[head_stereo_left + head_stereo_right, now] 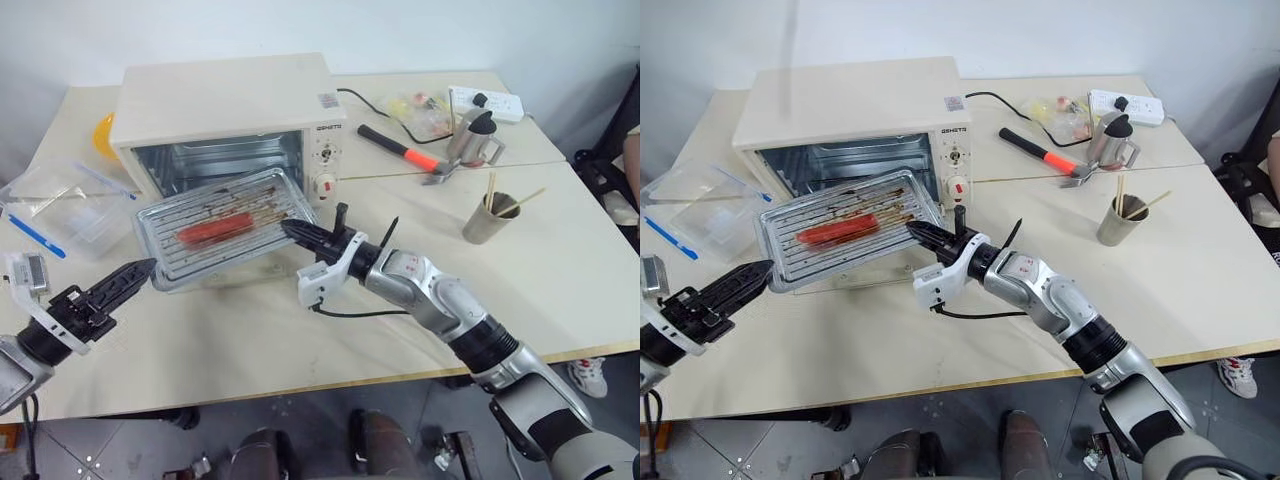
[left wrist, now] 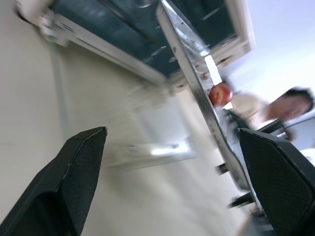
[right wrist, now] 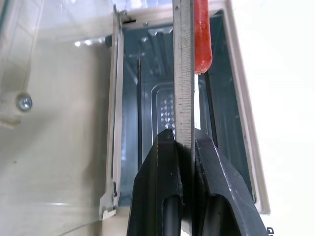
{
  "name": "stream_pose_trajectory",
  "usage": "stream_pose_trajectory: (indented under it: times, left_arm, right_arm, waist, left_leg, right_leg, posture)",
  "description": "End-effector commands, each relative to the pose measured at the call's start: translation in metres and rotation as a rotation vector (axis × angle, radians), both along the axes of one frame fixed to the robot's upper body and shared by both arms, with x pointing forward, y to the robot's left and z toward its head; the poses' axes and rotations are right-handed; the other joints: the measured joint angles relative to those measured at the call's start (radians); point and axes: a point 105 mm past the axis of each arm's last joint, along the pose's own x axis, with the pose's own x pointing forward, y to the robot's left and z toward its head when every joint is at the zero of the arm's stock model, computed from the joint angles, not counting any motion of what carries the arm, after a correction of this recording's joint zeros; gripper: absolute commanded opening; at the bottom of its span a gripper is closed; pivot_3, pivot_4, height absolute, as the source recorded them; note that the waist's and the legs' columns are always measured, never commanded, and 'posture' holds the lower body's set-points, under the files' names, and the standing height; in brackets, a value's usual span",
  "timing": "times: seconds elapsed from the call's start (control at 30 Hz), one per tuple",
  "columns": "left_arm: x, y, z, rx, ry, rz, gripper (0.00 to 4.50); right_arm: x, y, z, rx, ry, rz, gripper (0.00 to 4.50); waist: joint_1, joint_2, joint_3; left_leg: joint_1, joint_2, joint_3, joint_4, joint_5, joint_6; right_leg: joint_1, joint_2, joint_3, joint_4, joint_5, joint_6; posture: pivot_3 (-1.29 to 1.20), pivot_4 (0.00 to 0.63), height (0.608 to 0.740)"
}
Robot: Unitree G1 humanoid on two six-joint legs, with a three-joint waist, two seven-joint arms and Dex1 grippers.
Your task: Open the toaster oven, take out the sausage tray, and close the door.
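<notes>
So my right gripper [image 1: 290, 229] is clamped on the edge of the sausage tray [image 1: 225, 238], holding it up in the air just in front of the toaster oven [image 1: 228, 128], whose door [image 3: 64, 118] is folded down open. My left gripper [image 1: 140, 270] hangs near the tray's other end, fingers wide apart, holding nothing.
</notes>
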Motion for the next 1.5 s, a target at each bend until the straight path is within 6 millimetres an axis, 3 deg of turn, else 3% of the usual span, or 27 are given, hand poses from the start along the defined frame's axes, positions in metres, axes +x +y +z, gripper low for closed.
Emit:
stream_pose_trajectory:
  times: [0.03,0.27,0.63,0.73,1.17,1.43,1.47,1.5]
  left_arm:
    - [-0.002,-0.005,0.011,-0.096,-0.027,0.0,4.5]
    - [0.0,-0.009,0.008,-0.196,0.0,0.006,4.5]
    - [0.007,-0.012,0.0,-0.21,0.05,-0.069,4.5]
    - [0.009,-0.014,-0.001,-0.192,0.069,-0.106,3.89]
    - [0.009,-0.031,-0.013,-0.187,0.126,-0.166,0.03]
    - [0.0,-0.042,-0.022,-0.214,0.165,-0.138,0.03]
    - [-0.001,-0.042,-0.023,-0.217,0.167,-0.128,0.0]
    - [-0.001,-0.042,-0.023,-0.224,0.163,-0.117,0.0]
  right_arm:
    - [-0.001,-0.004,0.017,0.051,-0.044,0.027,0.04]
    - [-0.008,-0.004,0.019,0.048,-0.053,0.079,0.04]
    - [-0.02,-0.005,0.022,0.045,-0.061,0.148,0.04]
    - [-0.024,-0.005,0.021,0.039,-0.066,0.177,0.0]
    - [-0.024,-0.001,0.027,0.049,-0.035,0.203,0.0]
    - [-0.034,0.001,0.026,0.039,0.01,0.261,0.0]
    - [-0.034,0.001,0.026,0.038,0.026,0.264,0.64]
    - [-0.035,0.001,0.026,0.042,0.044,0.27,0.81]
  waist:
    - [0.0,0.0,0.0]
    - [0.001,0.0,0.0]
    - [0.003,0.0,0.0]
    - [0.003,0.0,0.0]
    - [0.002,0.0,0.0]
    - [0.002,0.0,0.0]
    - [0.002,0.0,0.0]
    - [0.004,0.0,0.0]
  left_leg:
    - [0.0,0.0,0.0,0.0,0.0,0.0]
    - [0.0,-0.001,0.001,0.0,0.0,0.0]
    - [0.0,-0.004,0.001,0.0,0.0,0.0]
    - [0.0,-0.004,0.002,0.0,0.0,0.0]
    - [0.0,-0.004,0.002,0.0,0.0,0.0]
    - [0.0,-0.001,0.001,0.0,0.0,0.0]
    - [0.0,-0.002,0.001,0.0,0.0,0.0]
    - [0.0,-0.002,0.001,0.0,0.0,0.0]
  right_leg:
    - [0.0,0.0,0.0,0.0,0.0,0.0]
    - [0.0,0.0,0.0,0.0,-0.001,-0.001]
    - [0.0,0.001,0.001,-0.001,-0.001,-0.001]
    - [0.0,0.001,0.0,-0.001,-0.001,-0.002]
    - [0.0,0.001,0.0,-0.001,-0.001,-0.002]
    - [0.0,0.001,0.002,-0.001,-0.001,-0.002]
    - [0.0,0.001,0.002,-0.001,-0.001,-0.002]
    - [0.0,0.001,0.002,-0.001,-0.001,-0.002]
  posture:
    - [0.0,0.15,0.74]
    - [0.0,0.15,0.74]
    - [0.0,0.15,0.74]
    - [0.0,0.15,0.74]
    - [0.0,0.15,0.74]
    - [0.0,0.15,0.74]
    - [0.0,0.15,0.74]
    - [0.0,0.15,0.74]
